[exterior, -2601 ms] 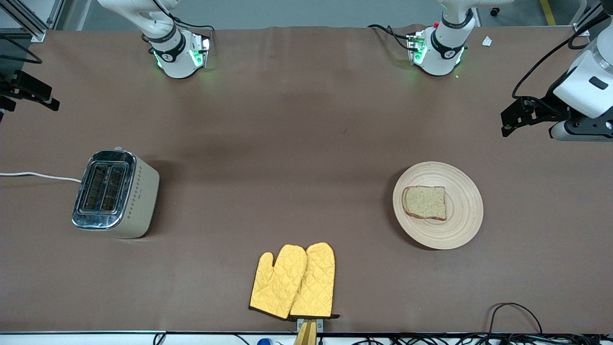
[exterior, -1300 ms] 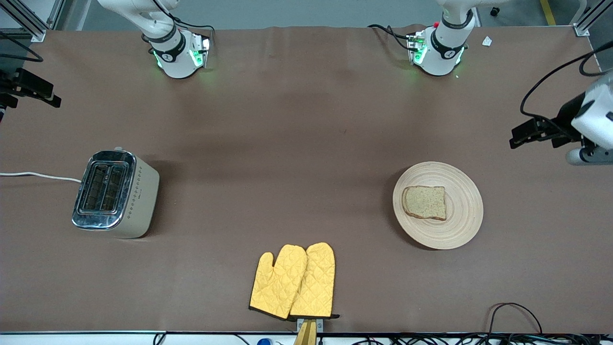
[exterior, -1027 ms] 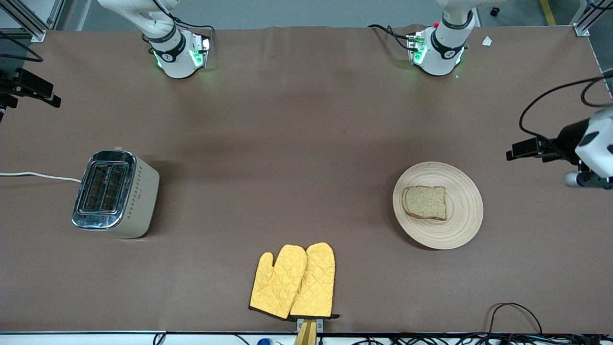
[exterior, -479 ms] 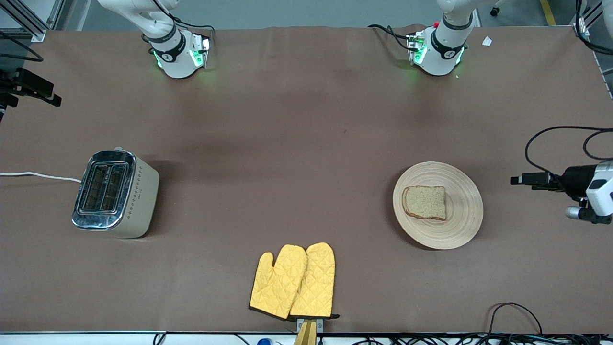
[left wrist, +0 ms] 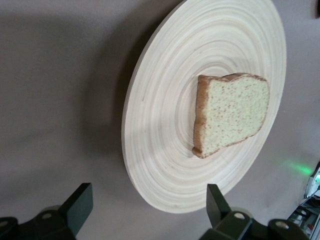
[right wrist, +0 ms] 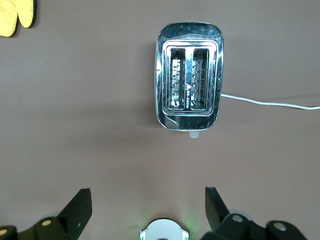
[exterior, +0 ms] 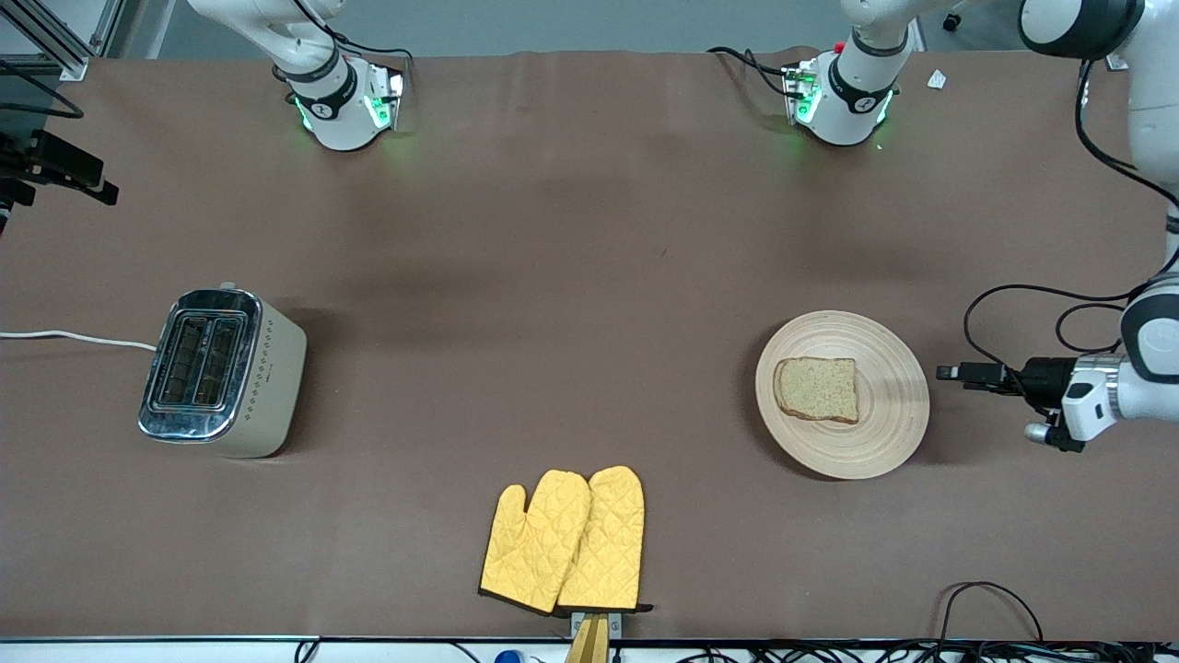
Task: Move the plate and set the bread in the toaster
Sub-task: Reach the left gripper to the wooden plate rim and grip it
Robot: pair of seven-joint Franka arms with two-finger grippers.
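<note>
- Wooden-looking and pale beige, the plate [exterior: 889, 442] is lying at mid-height of the front view, toward the left arm's end of the brown table [exterior: 589, 230], with nothing lifting it yet.
- Speckled wholegrain bread [exterior: 818, 389] is lying flat on the plate, a little off its centre, not yet picked up.
- Cream and chrome, the toaster [exterior: 221, 368] is standing well apart at the right arm's end, also at mid-height of the frame. Both slots are showing empty, and its white cord [exterior: 74, 339] is trailing off the frame's edge.
- The left gripper [exterior: 958, 373] is hovering low just beside the plate's rim, pointing at it and not touching. Its jaws are spread wide, holding nothing.
- The right gripper [exterior: 97, 191] is waiting in the upper part of the frame, looking down on the toaster, with its jaws likewise spread and empty.
- Yellow oven mitts [exterior: 566, 543] are lying at the lower middle of the frame, playing no part.
- Judging from this, the plate-moving step is just beginning. The next move is calling for the left fingers [left wrist: 80, 205] to straddle the thin rim and pinch it. The plate then needs to stay level, because the loose slice could slide off a tilted plate.
</note>
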